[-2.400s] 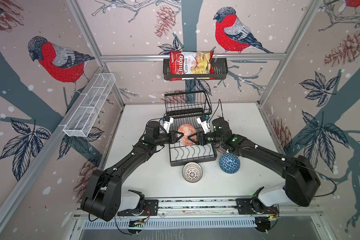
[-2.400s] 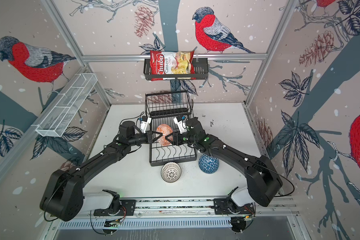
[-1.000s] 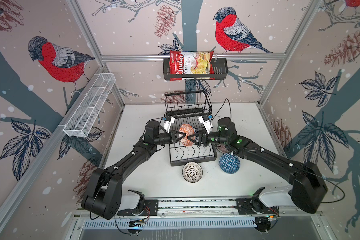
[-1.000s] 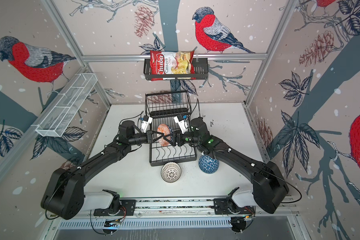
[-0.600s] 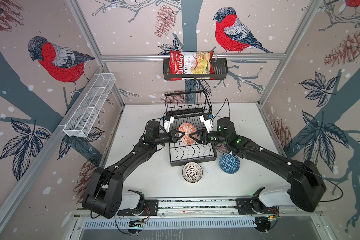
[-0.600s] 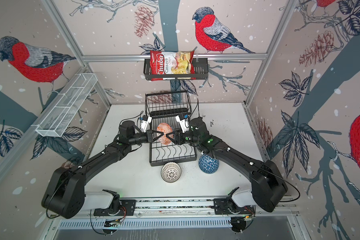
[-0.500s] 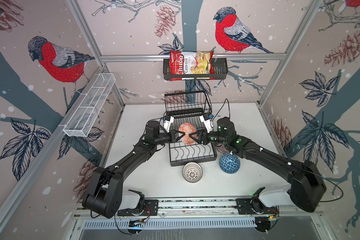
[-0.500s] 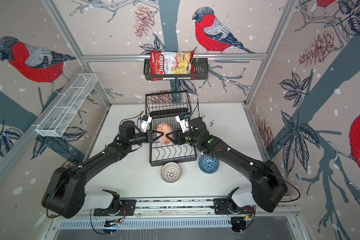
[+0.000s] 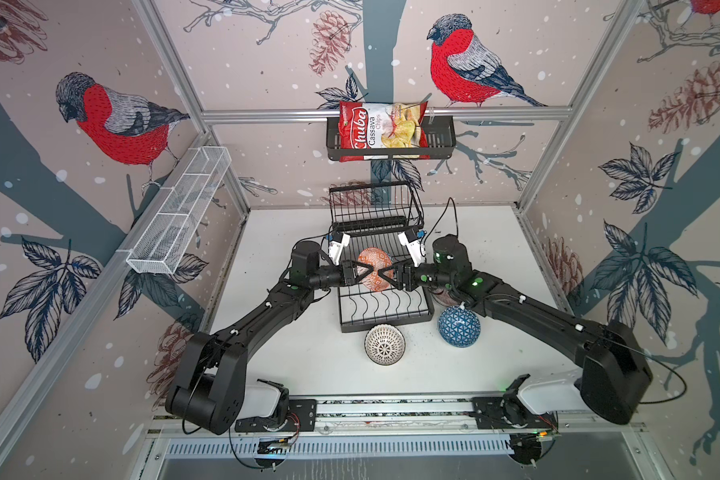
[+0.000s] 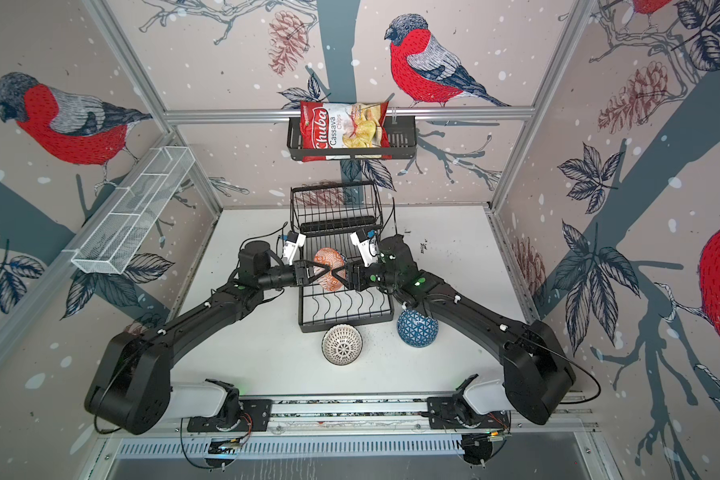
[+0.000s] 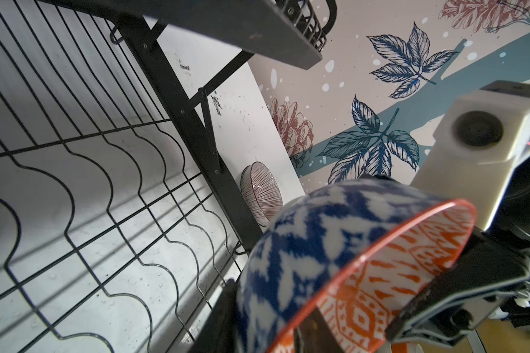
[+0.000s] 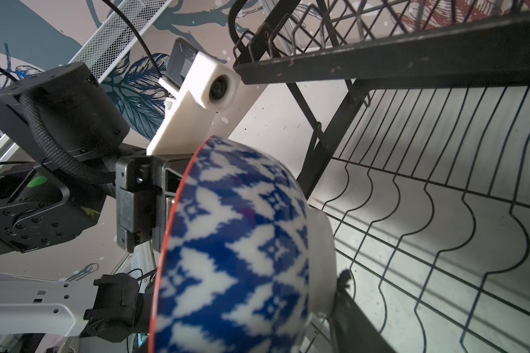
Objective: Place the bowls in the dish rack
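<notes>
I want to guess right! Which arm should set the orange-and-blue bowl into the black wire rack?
Probably right: the right gripper pinches the orange-and-blue patterned ceramic bowl over the black wire dish rack; the left gripper may be loose.

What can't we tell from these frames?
- Left hand grip on the held bowl: too small in both top views; in the left wrist view the bowl blocks it.
- Held bowl against the rack wires, touching or not: the bowl hides the spot where they would meet in both wrist views.
- Striped bowl: right arm mostly covers it in both top views; the left wrist view shows it partly behind the rack frame.
</notes>
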You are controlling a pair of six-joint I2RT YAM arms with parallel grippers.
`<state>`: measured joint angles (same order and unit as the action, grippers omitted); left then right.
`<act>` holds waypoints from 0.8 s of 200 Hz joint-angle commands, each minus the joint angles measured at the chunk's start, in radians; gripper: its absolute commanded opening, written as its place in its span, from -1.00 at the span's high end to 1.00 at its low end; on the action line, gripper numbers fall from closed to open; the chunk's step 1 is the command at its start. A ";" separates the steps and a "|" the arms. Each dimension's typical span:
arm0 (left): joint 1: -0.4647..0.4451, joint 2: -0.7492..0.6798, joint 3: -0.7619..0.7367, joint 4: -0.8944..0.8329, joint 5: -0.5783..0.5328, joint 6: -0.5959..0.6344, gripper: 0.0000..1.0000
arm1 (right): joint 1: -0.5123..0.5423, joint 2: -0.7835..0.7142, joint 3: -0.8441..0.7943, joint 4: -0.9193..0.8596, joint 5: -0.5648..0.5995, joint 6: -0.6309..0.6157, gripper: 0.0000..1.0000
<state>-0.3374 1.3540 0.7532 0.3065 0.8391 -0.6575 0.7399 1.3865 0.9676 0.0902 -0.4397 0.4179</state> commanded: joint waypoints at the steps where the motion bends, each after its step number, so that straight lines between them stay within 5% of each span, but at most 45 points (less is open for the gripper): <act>1: 0.001 0.000 0.010 0.052 0.032 -0.003 0.24 | 0.004 -0.006 0.010 0.019 0.032 -0.015 0.21; 75: 0.000 -0.027 0.012 -0.034 -0.046 0.049 -0.57 | 0.004 0.011 0.014 -0.025 0.132 -0.058 0.24; 160: 0.006 -0.037 0.005 -0.078 -0.094 0.082 -0.65 | 0.006 0.078 0.040 -0.043 0.157 -0.065 0.38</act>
<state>-0.3328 1.3148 0.7578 0.2249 0.7578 -0.5957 0.7414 1.4570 0.9947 0.0216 -0.2886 0.3649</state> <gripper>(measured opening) 0.826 0.319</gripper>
